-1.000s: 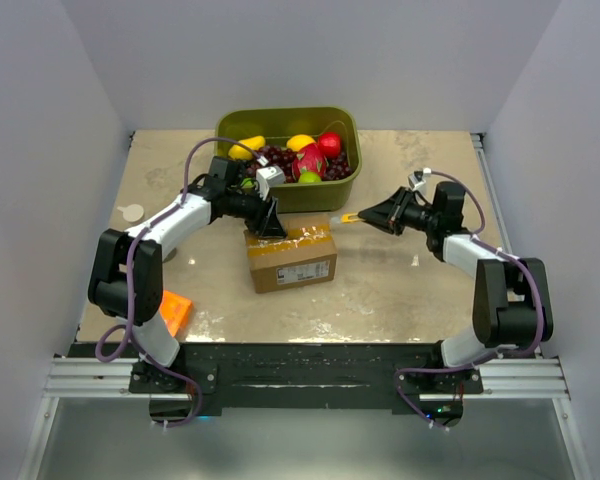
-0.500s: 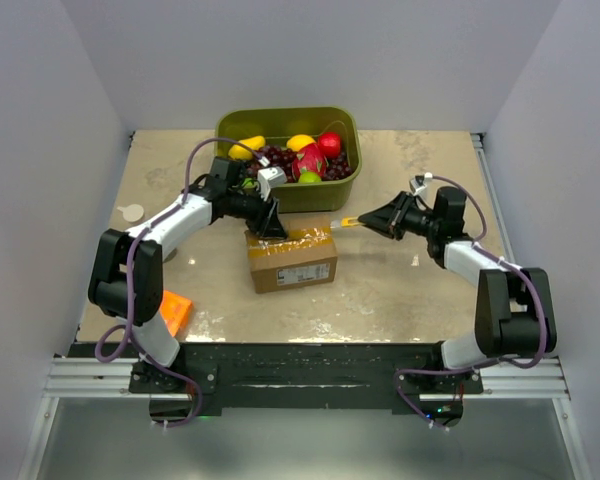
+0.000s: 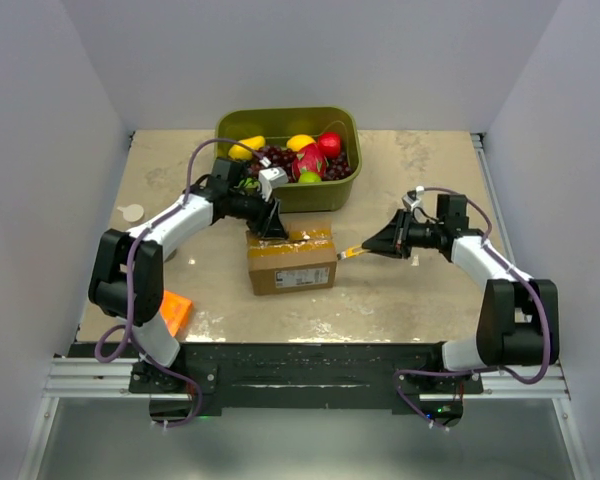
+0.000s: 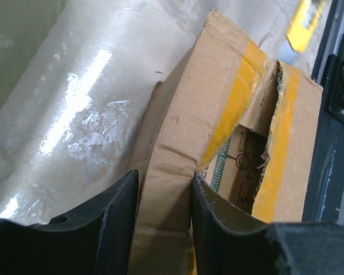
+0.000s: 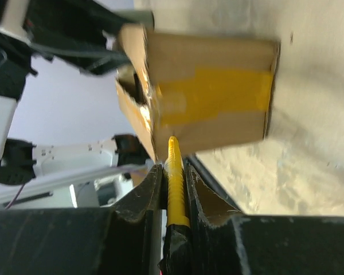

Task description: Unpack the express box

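One express box (image 3: pixel 292 262) sits mid-desk (image 3: pixel 410 295), just in front of one green bin (image 3: pixel 315 196) heaped with fruit, too packed to count. One tape (image 4: pixel 241 97) strip runs along the box top; the seam is split and printed card shows in the gap. Two arms are in view. The left claw (image 4: pixel 163 184) is narrow, pinching the box's end wall between its two fingers (image 4: pixel 112 215). The right claw (image 5: pixel 173 172) is clamped on one yellow cutter (image 5: pixel 173 150), whose tip is at the box's right end, by the top edge; contact can't be told. One orange box (image 3: pixel 175 310) lies at the desk's near left, and one white disc (image 3: pixel 132 212) lies farther back on the left.
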`<state>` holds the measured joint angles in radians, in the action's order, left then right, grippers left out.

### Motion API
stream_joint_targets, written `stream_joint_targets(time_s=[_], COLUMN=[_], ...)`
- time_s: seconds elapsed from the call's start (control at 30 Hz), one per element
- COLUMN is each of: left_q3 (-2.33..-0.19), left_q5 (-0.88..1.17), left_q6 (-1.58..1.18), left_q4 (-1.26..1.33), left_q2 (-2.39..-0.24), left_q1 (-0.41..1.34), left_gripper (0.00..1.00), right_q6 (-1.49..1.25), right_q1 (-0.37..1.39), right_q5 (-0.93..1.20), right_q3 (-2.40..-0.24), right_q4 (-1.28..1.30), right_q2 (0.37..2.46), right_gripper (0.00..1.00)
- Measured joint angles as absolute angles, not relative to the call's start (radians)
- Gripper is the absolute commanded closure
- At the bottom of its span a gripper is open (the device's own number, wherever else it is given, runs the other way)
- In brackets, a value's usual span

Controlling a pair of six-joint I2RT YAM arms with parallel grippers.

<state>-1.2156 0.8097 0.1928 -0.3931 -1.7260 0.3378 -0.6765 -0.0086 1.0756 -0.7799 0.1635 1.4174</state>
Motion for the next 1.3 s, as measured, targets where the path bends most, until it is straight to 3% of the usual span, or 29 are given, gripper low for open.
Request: stream_joint_targets(time_s=[0.3, 0.47, 0.5, 0.53, 0.67, 0.83, 0.97, 1.07, 1.13, 1.3], left_q3=[-1.216, -1.216, -1.217, -1.221, -1.227, -1.286, -1.424, -1.457, -1.420, -1.205], left_q5=[0.802, 0.857, 0.865, 0.868, 0.884, 0.960, 0.994, 0.960, 0.884, 0.663], left_q6=[0.174, 0.176, 0.177, 0.176, 0.175, 0.187, 0.216, 0.247, 0.274, 0.309], left_q4=[-0.382, -0.388, -0.392, -0.402, -0.434, -0.520, -0.551, -0.562, -0.571, -0.566], left_q2=[-1.727, -1.730, -1.730, -1.730, -1.720, -1.673, -1.629, -1.554, -1.486, -1.338], left_q1=[0.332, 0.328, 0.328, 0.327, 0.327, 0.322, 0.312, 0.278, 0.240, 0.123], left_gripper=[1.00, 0.99, 0.93, 0.73, 0.37, 0.15, 0.15, 0.26, 0.39, 0.56], right_q6=[-0.533, -0.355, -0.317, -0.284, -0.139, 0.065, 0.248, 0.353, 0.394, 0.414], right_q1=[-0.038, -0.102, -0.112, -0.116, -0.117, -0.102, -0.029, 0.116, 0.215, 0.368], right_q5=[1.125, 1.116, 1.108, 1.094, 1.056, 0.986, 0.921, 0.870, 0.834, 0.749], right_q3=[-0.794, -0.971, -1.031, -1.091, -1.251, -1.274, -1.269, -1.256, -1.248, -1.220], right_q4=[0.377, 0.624, 0.647, 0.665, 0.731, 0.852, 0.947, 0.978, 0.979, 0.939], right_q2=[1.411, 1.437, 1.447, 1.452, 1.453, 1.448, 1.418, 1.371, 1.341, 1.327], right_gripper=[1.00, 1.00, 1.00, 1.00, 1.00, 1.00, 1.00, 1.00, 1.00, 1.00])
